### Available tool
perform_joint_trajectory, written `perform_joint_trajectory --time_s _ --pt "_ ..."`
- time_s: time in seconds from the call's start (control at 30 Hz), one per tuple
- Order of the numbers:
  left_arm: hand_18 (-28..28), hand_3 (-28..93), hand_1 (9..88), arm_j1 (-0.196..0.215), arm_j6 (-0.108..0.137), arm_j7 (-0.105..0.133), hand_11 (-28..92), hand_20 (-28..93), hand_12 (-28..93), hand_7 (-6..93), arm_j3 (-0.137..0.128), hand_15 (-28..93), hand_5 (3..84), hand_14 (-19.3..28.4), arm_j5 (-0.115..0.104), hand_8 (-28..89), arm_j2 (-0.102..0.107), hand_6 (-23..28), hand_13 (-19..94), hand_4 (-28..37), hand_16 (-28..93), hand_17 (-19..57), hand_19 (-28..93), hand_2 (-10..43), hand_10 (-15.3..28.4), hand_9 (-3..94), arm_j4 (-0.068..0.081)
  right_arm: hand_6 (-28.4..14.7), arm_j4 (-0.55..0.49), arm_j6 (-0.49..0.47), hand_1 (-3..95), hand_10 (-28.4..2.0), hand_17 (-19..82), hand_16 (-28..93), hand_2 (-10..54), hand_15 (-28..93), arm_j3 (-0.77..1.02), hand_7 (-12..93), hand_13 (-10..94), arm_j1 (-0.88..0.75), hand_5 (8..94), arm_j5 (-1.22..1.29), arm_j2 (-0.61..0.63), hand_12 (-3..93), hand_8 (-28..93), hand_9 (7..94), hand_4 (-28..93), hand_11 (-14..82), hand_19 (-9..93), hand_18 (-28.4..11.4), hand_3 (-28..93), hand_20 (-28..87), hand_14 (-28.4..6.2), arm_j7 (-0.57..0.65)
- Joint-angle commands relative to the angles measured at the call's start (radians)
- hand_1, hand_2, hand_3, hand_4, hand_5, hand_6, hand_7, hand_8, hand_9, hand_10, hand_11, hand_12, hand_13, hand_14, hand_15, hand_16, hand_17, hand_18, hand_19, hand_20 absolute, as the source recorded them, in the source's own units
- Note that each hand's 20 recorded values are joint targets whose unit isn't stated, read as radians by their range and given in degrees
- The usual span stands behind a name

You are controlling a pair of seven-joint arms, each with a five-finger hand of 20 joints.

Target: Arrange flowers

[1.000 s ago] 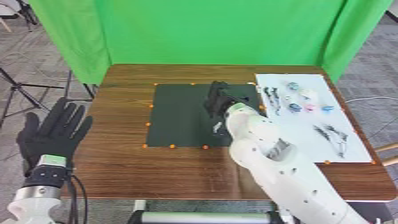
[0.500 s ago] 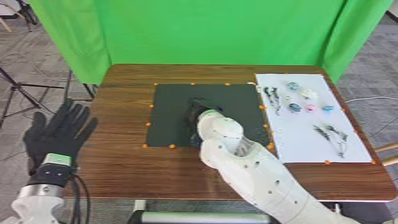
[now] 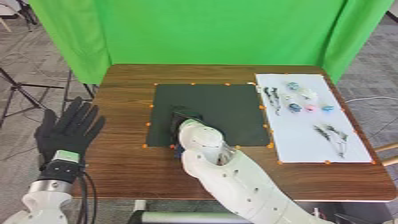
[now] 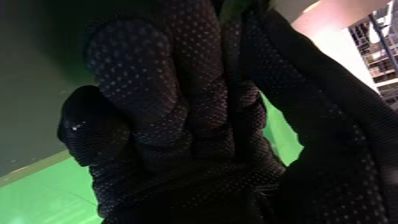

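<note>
The right hand (image 3: 185, 118), fingers curled, seemingly pinches something.

Brown wooden tbl. (image 3: 124, 175) had rounded corners. A dark mat (image 3: 235, 102) lay flat nr. its ctr., twd. the far half, w/ small orange dots (image 3: 145, 146) along the edges. Just R of that, a white sheet (image 3: 298, 147) ran along the tbl.'s R side, also w/ orange dots at the edges.

On the sheet's far half: a bluish flower head (image 3: 292, 86), a whitish one (image 3: 308, 93), a dark blue one (image 3: 295, 107), a pink one (image 3: 310, 107) & a lighter blue one (image 3: 328, 108), plus thin dark stems (image 3: 274, 100) on the L. Nearer the front, dark sprigs (image 3: 333, 136) lay slantwise.
</note>
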Motion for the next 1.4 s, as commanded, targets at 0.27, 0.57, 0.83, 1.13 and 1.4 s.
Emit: perform_joint_trajectory --time_s 0.27,0.57,0.83,1.13,1.4 --pt "10.8 70 25.4 0.004 0.057 0.055 16 8 10 9.2 0.015 23 38.5 10.3 -0.104 -8 0.006 7.0 23 -28.3 -8 -3.0 29 13.8 12.2 34.7 -0.016 -1.5 0.006 -0.136 44.4 -9.0 55 35 -9.5 43 0.022 39 89 -0.005 79.2 0.045 -0.005 45.4 22 91.3 -15 23.1 93 -21.5 75 40 -7.9 0.067" --pt "10.5 71 25.2 0.005 0.036 0.077 18 8 10 10.6 0.016 24 39.8 10.6 -0.102 -9 0.017 7.5 24 -28.3 -9 -2.4 30 13.6 12.5 35.2 -0.015 -1.6 -0.01 -0.159 41.2 -12.0 55 33 -9.5 45 0.026 41 88 0.003 77.4 0.048 0.0 34.5 21 88.7 -19 31.3 93 -21.5 72 38 -8.2 0.065" --pt "10.5 71 25.6 0.012 0.055 0.072 18 8 10 10.8 0.017 25 39.6 10.7 -0.091 -9 0.008 7.4 23 -28.3 -9 -2.5 30 12.9 12.3 34.8 -0.021 -3.1 -0.019 -0.172 33.9 -12.9 55 32 -9.5 45 0.036 40 87 0.009 77.9 0.028 0.008 30.9 15 87.8 -22 33.0 93 -21.2 74 37 -8.5 0.054" --pt "10.6 71 26.1 0.019 0.072 0.079 18 9 10 11.2 0.007 26 39.7 10.7 -0.083 -9 0.006 7.5 23 -28.3 -9 -2.6 30 11.9 12.3 34.7 -0.025 -4.5 -0.052 -0.191 25.9 -14.1 53 32 -9.5 45 0.048 44 85 0.012 75.5 -0.045 0.033 30.9 -9 85.6 -22 33.4 93 -21.1 71 36 -9.6 -0.005" --pt "11.0 71 25.8 -0.018 0.039 0.011 19 9 10 11.5 0.009 27 39.7 11.2 -0.056 -9 -0.025 7.5 23 -28.3 -9 -3.0 31 11.9 12.4 34.9 -0.004 -5.0 -0.231 -0.116 23.3 -15.3 51 30 -9.5 45 0.113 43 83 -0.059 73.6 -0.27 0.171 30.0 -10 83.4 -22 32.7 93 -21.8 68 34 -11.4 -0.057"
